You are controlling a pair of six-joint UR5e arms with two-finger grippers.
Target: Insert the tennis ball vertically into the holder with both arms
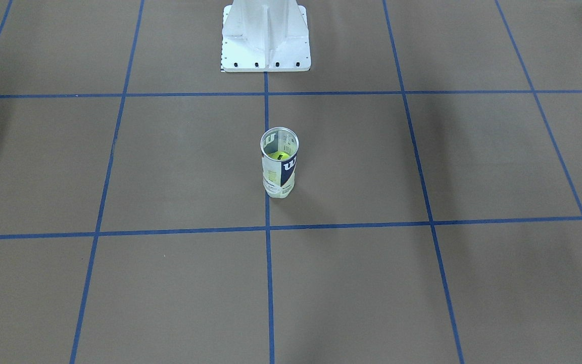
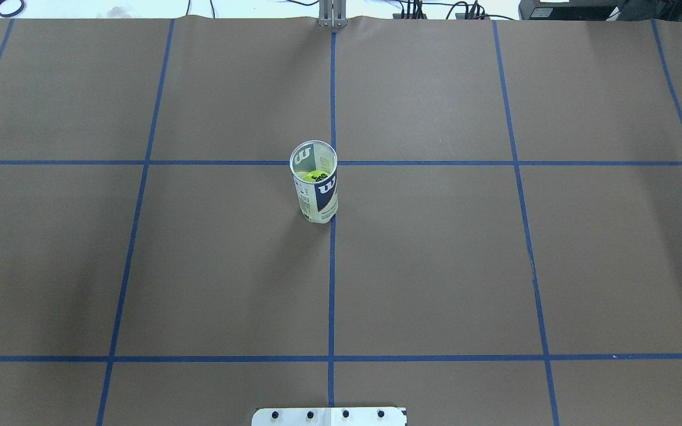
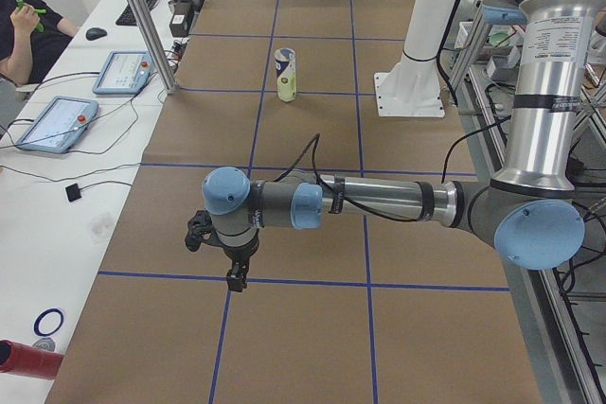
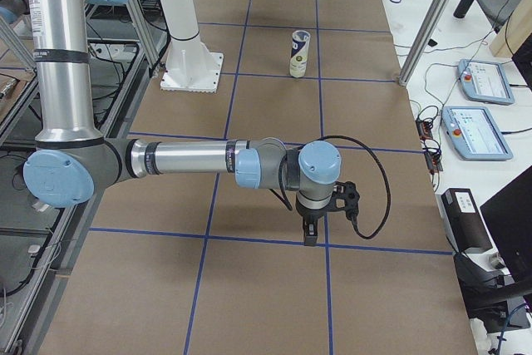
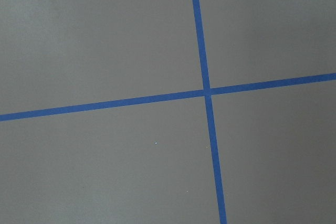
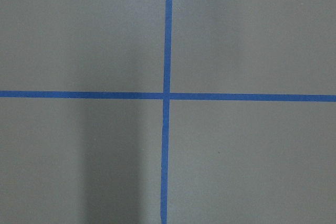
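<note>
The left gripper (image 3: 235, 276) is hanging from the left arm (image 3: 379, 201), which is stretching out level over the table (image 2: 436, 266). It is pointing straight down, just above a crossing of the blue tape (image 5: 206, 92). Only the side camera is catching this gripper, so I cannot tell whether its jaws are apart or together. Nothing is showing between them.

The right gripper (image 4: 310, 234) is doing the same at the other end of the table. It is hanging from the level right arm (image 4: 191, 158) and pointing down near another tape crossing. Again only a side view is showing it, so I cannot tell how its jaws are standing.

The tube (image 2: 315, 189) is standing upright, open mouth up, well apart from both sets of jaws and roughly midway between them along the table. It is sitting just beside the centre tape line. A yellow-green ball (image 2: 316, 176) is lying inside it, below the silver rim, and is showing through the open top. Neither gripper is touching the tube.

The white pedestal (image 1: 265, 35) is standing on the robot's side of the tube, also far from either pair of jaws.

Beyond the table edge past the left gripper, a seated person (image 3: 24, 30) is resting near two tablets (image 3: 55, 123).
</note>
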